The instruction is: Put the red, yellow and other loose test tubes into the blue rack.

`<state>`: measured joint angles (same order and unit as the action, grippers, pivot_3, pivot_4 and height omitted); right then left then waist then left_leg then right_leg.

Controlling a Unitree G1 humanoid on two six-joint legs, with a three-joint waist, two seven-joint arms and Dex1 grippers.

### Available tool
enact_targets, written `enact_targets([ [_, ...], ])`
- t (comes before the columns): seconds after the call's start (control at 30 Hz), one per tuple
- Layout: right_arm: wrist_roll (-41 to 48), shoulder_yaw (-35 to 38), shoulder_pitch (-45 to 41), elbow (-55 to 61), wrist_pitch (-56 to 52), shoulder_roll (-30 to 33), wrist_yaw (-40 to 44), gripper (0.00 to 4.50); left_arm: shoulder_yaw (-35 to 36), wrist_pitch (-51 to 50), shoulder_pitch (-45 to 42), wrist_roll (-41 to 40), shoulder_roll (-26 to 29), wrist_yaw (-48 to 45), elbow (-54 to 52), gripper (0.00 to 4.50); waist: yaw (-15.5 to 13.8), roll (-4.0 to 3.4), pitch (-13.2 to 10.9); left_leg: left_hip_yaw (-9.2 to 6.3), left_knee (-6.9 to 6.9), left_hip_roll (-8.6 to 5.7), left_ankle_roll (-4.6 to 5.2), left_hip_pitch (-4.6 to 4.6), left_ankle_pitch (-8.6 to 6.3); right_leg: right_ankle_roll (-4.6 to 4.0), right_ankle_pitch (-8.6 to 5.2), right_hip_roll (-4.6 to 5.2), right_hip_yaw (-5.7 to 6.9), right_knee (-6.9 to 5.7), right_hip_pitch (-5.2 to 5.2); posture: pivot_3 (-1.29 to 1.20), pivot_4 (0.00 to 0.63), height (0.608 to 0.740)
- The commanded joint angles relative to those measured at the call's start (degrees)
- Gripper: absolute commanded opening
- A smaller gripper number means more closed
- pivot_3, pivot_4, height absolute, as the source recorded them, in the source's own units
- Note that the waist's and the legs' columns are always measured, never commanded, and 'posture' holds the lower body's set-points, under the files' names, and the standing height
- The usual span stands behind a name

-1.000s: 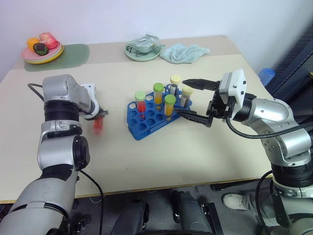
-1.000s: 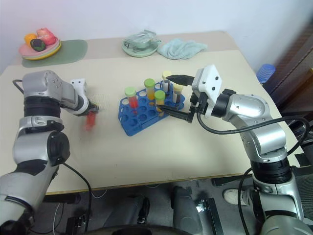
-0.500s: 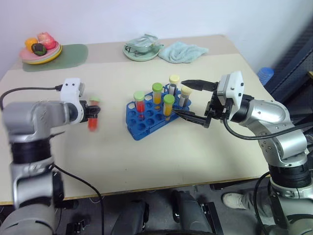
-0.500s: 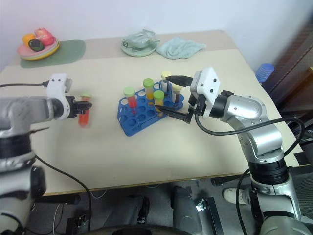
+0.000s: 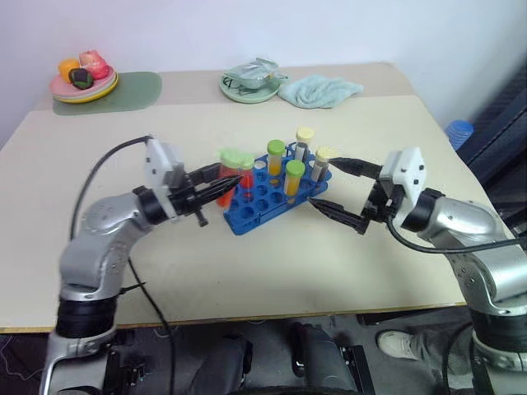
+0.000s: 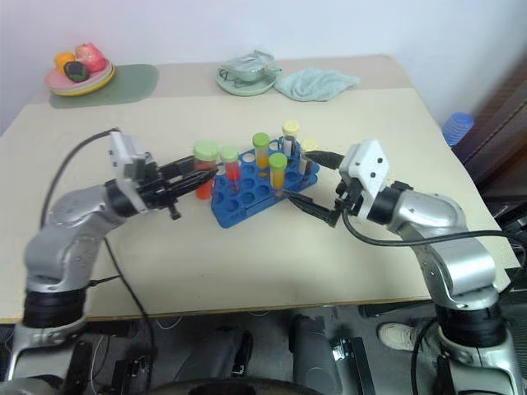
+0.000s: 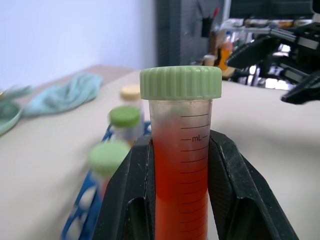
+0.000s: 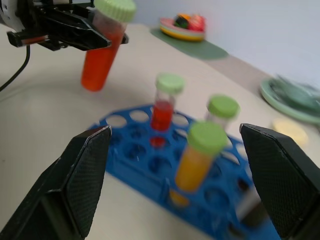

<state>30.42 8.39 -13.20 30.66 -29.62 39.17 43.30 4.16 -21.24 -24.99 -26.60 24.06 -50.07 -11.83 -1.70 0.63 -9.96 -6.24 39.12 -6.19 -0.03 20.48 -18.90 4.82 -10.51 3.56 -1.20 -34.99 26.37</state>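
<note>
The blue rack [image 5: 262,203] stands mid-table with several capped tubes upright in it: one red [image 5: 247,169], two orange [image 5: 294,178] and two with pale yellow caps [image 5: 305,140]. My left gripper [image 5: 212,188] is shut on a red test tube [image 5: 225,176] with a green cap, held tilted in the air just off the rack's left end. The left wrist view has that tube [image 7: 181,170] clamped between both fingers [image 7: 134,190]. My right gripper [image 5: 323,181] stands open at the rack's right end, its fingers [image 8: 75,185] wide apart and holding nothing.
At the back left a plate of fruit [image 5: 82,81] sits on a green mat [image 5: 123,89]. A pale green dish [image 5: 249,82] and a teal cloth [image 5: 321,89] lie at the back middle. A blue object [image 5: 459,130] stands off the table's right edge.
My left gripper has swung right and upward with the red tube, from the table's left side to the rack's left end, its wrist turning level. The right gripper dropped slightly, still open.
</note>
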Motion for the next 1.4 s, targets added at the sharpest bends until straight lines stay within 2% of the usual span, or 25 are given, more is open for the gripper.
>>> enact_targets([
  [0.03,1.66,3.45,2.81,5.82,-1.22,0.05,-3.15,4.22,-2.58,5.02,-4.82,1.53,-4.02,1.11,5.32,0.83,-0.26,0.00,0.01,0.00,0.01,0.00,0.00,-0.01,0.00,0.00,0.00,0.00,0.00,-0.01,-0.01,0.00,0.150,0.740],
  [0.17,1.94,4.87,6.16,8.81,-1.73,-0.35,-5.72,4.22,-4.93,6.70,-7.48,1.99,-8.04,0.96,10.35,0.83,-0.28,0.01,0.01,0.04,0.00,0.00,0.01,-0.01,-0.01,0.01,0.00,-0.01,-0.04,-0.01,0.01,0.00,0.150,0.740],
  [0.37,2.47,5.78,8.51,11.51,-2.49,-0.53,-8.92,4.22,-6.54,7.41,-8.79,2.24,-10.10,-0.71,15.46,0.83,-0.40,0.01,0.01,0.04,0.00,-0.01,0.02,-0.02,0.00,0.02,0.00,-0.02,-0.04,-0.02,0.00,0.00,0.150,0.740],
  [0.57,3.09,5.46,8.69,13.23,-3.59,-0.72,-11.94,4.22,-7.75,7.32,-8.36,2.76,-10.25,-2.06,19.08,0.83,-0.44,0.01,0.01,0.04,0.01,-0.01,0.02,-0.02,0.00,0.02,0.00,-0.02,-0.04,-0.01,-0.01,0.00,0.150,0.740],
  [0.9,3.39,5.71,9.00,13.84,-3.47,-0.51,-13.39,4.22,-10.01,12.02,-7.98,8.78,-8.83,-2.01,24.59,0.83,-0.43,0.02,0.07,0.04,0.01,-0.01,0.02,-0.10,-0.01,0.02,0.00,-0.02,-0.03,-0.01,-0.08,0.00,0.150,0.740],
  [1.4,3.51,5.49,9.07,12.67,-2.53,-0.38,-12.38,4.22,-10.27,10.92,-4.77,8.30,-6.21,-3.14,20.57,0.83,-0.34,0.02,0.15,0.04,0.01,0.00,0.03,-0.14,-0.01,0.02,0.00,-0.04,-0.04,-0.05,-0.11,0.00,0.150,0.740],
])
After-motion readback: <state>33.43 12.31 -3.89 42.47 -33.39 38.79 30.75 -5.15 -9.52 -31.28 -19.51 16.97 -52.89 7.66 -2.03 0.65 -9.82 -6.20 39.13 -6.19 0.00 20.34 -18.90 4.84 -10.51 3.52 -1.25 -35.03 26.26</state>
